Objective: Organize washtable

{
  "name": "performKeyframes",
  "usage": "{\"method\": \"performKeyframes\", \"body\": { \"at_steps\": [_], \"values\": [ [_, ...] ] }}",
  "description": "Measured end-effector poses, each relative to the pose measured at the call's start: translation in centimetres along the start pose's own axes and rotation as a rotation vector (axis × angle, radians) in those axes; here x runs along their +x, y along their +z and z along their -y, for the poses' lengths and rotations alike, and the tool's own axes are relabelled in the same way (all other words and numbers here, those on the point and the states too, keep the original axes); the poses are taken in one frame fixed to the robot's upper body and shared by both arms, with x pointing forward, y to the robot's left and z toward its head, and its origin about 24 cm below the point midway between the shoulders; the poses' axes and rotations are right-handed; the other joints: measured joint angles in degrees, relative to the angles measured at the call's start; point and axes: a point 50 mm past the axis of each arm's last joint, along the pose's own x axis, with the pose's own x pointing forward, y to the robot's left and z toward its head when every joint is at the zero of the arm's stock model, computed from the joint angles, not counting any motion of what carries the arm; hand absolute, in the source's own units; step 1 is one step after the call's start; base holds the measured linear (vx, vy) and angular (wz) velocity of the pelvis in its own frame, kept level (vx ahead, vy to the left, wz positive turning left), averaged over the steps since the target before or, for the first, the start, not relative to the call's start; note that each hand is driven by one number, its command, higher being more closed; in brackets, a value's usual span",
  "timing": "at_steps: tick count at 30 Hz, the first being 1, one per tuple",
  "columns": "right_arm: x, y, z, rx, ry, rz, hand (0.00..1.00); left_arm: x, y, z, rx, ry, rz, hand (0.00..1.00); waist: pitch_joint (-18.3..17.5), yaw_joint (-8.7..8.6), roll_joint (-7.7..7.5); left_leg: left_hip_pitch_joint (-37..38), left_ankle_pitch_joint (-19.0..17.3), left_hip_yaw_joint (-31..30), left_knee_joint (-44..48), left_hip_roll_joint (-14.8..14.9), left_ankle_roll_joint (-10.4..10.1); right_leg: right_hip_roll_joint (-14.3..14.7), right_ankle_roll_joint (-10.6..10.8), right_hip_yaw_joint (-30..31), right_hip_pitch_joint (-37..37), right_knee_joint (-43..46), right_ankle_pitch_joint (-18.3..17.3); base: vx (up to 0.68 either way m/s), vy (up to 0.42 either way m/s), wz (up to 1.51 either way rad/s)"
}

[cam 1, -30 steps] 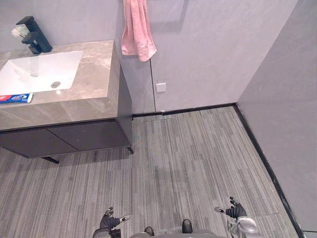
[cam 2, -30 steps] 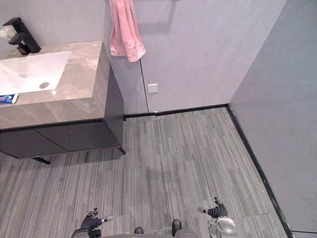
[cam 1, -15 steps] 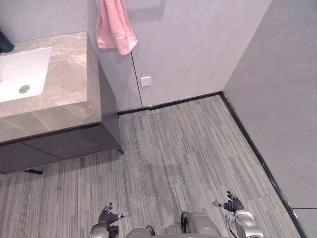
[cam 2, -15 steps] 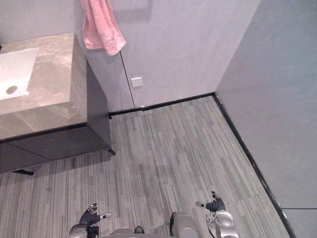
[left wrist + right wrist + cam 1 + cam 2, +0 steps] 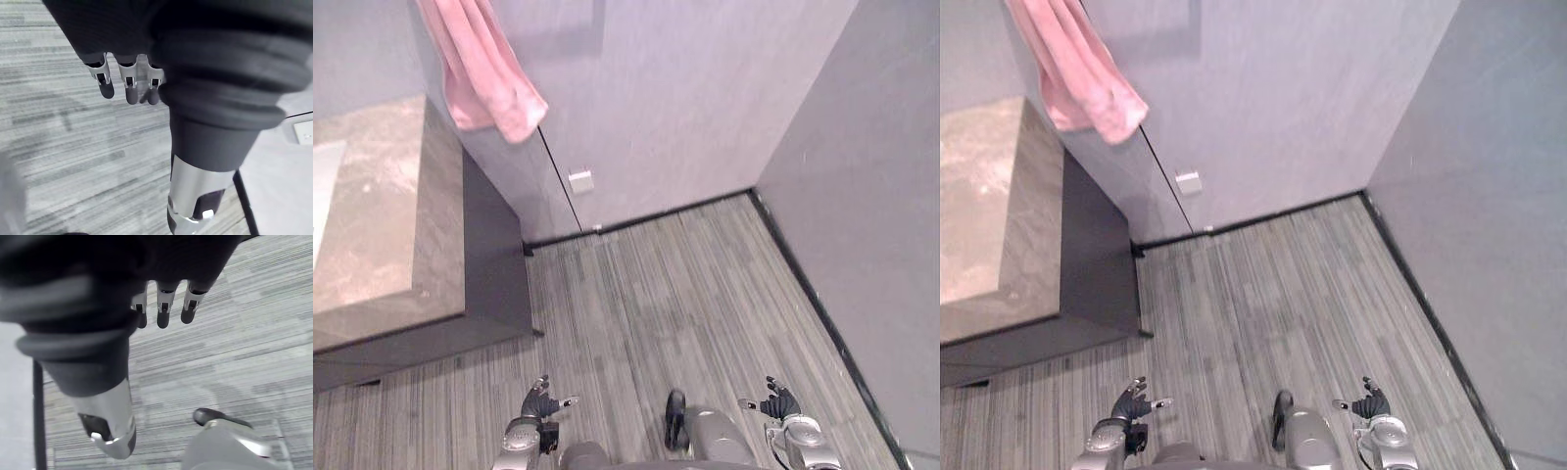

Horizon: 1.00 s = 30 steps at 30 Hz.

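Observation:
The washtable (image 5: pixel 382 235) with its marbled brown top and dark cabinet stands at the left, partly cut off by the view's edge. A pink towel (image 5: pixel 480 73) hangs on the wall above its right end. My left hand (image 5: pixel 540 401) hangs low over the striped floor at the bottom left, open and holding nothing. My right hand (image 5: pixel 777 403) hangs at the bottom right, open and empty as well. In the wrist views the fingers (image 5: pixel 128 85) of the left and the fingers (image 5: pixel 164 308) of the right point down at bare floor.
Grey walls meet in a corner at the upper right, with a dark skirting strip (image 5: pixel 803 284) along the floor. A small white wall socket (image 5: pixel 579 181) sits low on the back wall. Striped grey flooring (image 5: pixel 675 304) spreads between washtable and right wall.
The camera has swung to the right: the washtable, sink and towel have slid toward the left edge and the sink is nearly out of view. Both hands stay low and open.

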Motion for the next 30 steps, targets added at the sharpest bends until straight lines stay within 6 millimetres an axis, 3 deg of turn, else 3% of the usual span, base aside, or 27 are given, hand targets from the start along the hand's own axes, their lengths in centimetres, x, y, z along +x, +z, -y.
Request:
{"method": "performKeyframes", "body": {
  "at_steps": [2,5,6,7,8,10,12,13,14,15,16,17,18,20,22,24,25,26,28,30],
  "values": [
    [0.2,0.5,-0.2,0.014,0.002,0.011,0.0,-0.1,-0.1,-0.1,-0.004,0.006,-0.001,0.0,0.1,0.46,0.19,-5.1,-0.7,1.1,-4.5,-1.1,0.9,-0.8,0.5,0.7,2.1,-1.7,0.0,0.32,0.142,-0.21],
    [0.1,0.3,0.0,0.041,-0.017,0.005,0.0,-0.1,-0.2,0.2,-0.012,0.003,-0.003,0.0,0.6,0.71,-0.6,-8.2,1.4,2.1,-25.4,-7.5,0.0,-5.2,4.4,0.9,5.5,-2.3,-2.1,0.34,0.224,0.01],
    [0.0,-0.1,0.6,0.039,-0.032,-0.008,0.0,-0.2,-0.4,0.4,-0.026,0.002,-0.007,0.0,0.1,0.87,0.72,-8.3,8.4,1.4,-35.5,-8.9,1.2,-5.2,6.3,0.9,6.5,-2.6,-3.3,0.27,0.232,-0.06],
    [0.0,-0.4,0.3,0.043,-0.026,-0.017,0.0,-0.3,-0.7,0.1,-0.032,0.011,-0.017,0.0,-0.2,1.44,0.77,-7.2,11.9,1.0,-36.4,-10.0,4.6,-5.7,7.6,1.5,7.4,-2.8,-4.1,0.45,0.318,0.12],
    [-0.1,-0.4,-0.5,0.055,-0.006,-0.017,0.0,-0.2,-0.3,-0.6,-0.024,0.028,-0.001,0.0,-0.9,1.35,-1.9,-7.2,10.9,1.2,-37.7,-13.1,5.5,-8.3,7.9,1.8,7.6,-4.0,-4.3,0.39,0.232,0.17],
    [-0.1,-0.4,-0.6,0.059,-0.006,-0.018,0.0,0.0,0.2,-0.7,-0.024,0.031,0.011,0.0,-0.8,1.45,-3.2,-9.0,7.7,0.9,-34.2,-14.5,7.2,-10.0,8.5,1.9,7.8,-3.0,-4.4,0.38,0.183,0.31],
    [-0.1,-0.4,-0.6,0.06,-0.004,-0.017,0.0,-0.1,-0.3,-0.4,-0.03,0.026,-0.003,0.0,-0.8,1.83,-3.21,-7.2,4.6,1.2,-32.7,-15.0,7.7,-11.1,8.6,3.4,6.5,3.9,-4.3,0.37,0.179,0.01],
    [-0.1,-0.3,-0.9,0.062,0.002,-0.015,0.0,-0.2,-0.5,-0.5,-0.032,0.029,-0.01,0.0,-0.9,2.21,-3.16,-5.2,3.5,1.4,-33.1,-15.1,7.7,-11.7,9.7,4.9,4.3,10.7,-3.7,0.45,0.21,-0.14],
    [-0.2,-0.4,-1.3,0.064,0.013,-0.017,0.0,-0.3,-0.7,-0.8,-0.026,0.034,-0.016,0.0,-0.9,2.55,-3.25,-2.0,2.5,1.5,-34.5,-15.5,7.8,-12.6,13.0,7.3,0.3,21.6,-1.6,0.38,0.157,-0.08],
    [-0.2,-0.5,-1.5,0.056,0.02,-0.019,0.0,-0.3,-0.6,-0.9,-0.02,0.034,-0.014,0.0,-1.0,2.59,-3.35,-0.4,2.1,1.1,-35.5,-16.0,7.9,-13.0,14.8,8.1,-1.6,27.0,-1.0,0.39,0.119,0.17],
    [-0.2,-0.4,-1.9,0.043,0.033,-0.016,0.0,-0.2,-0.3,-1.1,-0.008,0.034,-0.007,0.0,-0.9,2.32,-3.39,2.8,1.6,0.4,-37.1,-16.7,8.4,-13.1,14.2,8.4,-4.9,36.4,-3.1,0.48,0.069,0.45],
    [-0.3,-0.5,-2.1,0.026,0.044,-0.017,0.0,-0.1,-0.2,-1.2,-0.006,0.036,-0.004,0.0,-0.9,1.61,-3.19,6.9,1.6,-0.5,-39.6,-17.1,8.4,-12.7,12.2,7.7,-8.3,41.5,-5.7,0.4,0.046,0.45],
    [-0.3,-0.4,-2.2,0.023,0.046,-0.015,0.0,-0.2,-0.3,-1.2,-0.007,0.037,-0.005,0.0,-0.8,1.4,-3.08,7.7,1.6,-0.7,-40.1,-17.1,8.4,-12.4,11.5,7.3,-8.9,41.6,-6.1,0.41,0.013,0.38],
    [-0.2,0.2,-2.5,0.007,0.063,0.006,0.0,-0.2,-0.4,-1.1,-0.014,0.042,-0.008,0.0,-0.7,0.45,-1.68,11.9,1.7,-1.5,-42.1,-15.3,8.3,-9.2,7.7,3.7,-13.9,35.4,-8.4,0.36,-0.042,0.25],
    [-0.1,0.3,-2.6,0.005,0.068,0.01,0.0,-0.1,-0.3,-1.0,-0.015,0.045,-0.005,0.0,-0.4,-0.32,-1.04,13.5,1.6,-2.4,-42.1,-13.8,8.3,-6.2,6.9,3.2,-16.9,24.9,-7.8,0.46,-0.175,0.36],
    [-0.4,-0.5,-2.6,0.004,0.066,-0.009,0.0,-0.1,-0.2,-1.2,-0.01,0.049,-0.003,0.0,-0.9,-0.5,-2.42,15.7,1.3,-3.4,-42.9,-13.9,4.8,-4.7,6.3,4.5,-17.0,9.1,1.0,0.44,-0.206,0.59],
    [-0.7,-1.7,-1.9,-0.004,0.054,-0.043,0.0,-0.1,-0.4,-0.7,-0.02,0.04,-0.014,0.0,-0.9,-0.7,-1.85,17.1,-0.9,-5.0,-43.0,-13.3,1.3,-3.9,4.0,5.3,-16.6,8.6,8.9,0.34,-0.148,0.32],
    [-0.7,-1.8,-1.9,-0.005,0.051,-0.051,0.0,-0.1,-0.5,-0.4,-0.025,0.032,-0.02,0.0,-1.4,-0.16,-0.72,17.3,-1.0,-5.2,-43.2,-11.9,1.1,-2.5,3.4,5.3,-16.9,9.5,8.8,0.4,-0.205,0.19],
    [-0.6,-1.3,-1.9,0.009,0.046,-0.032,0.0,-0.1,-0.6,-0.3,-0.034,0.032,-0.024,0.0,-1.7,-0.52,-0.57,17.0,0.4,-6.1,-42.5,-9.9,-1.0,-1.5,2.3,3.9,-16.5,10.2,4.9,0.34,-0.229,0.12],
    [-0.9,-2.2,-1.9,0.028,0.04,-0.059,0.0,0.0,-0.2,0.2,-0.043,0.02,-0.014,0.0,-1.6,-0.7,-0.56,15.8,1.5,-7.5,-37.7,-8.5,-2.8,-1.3,1.6,1.8,-13.5,9.4,3.1,0.29,-0.227,0.52]
  ]
}}
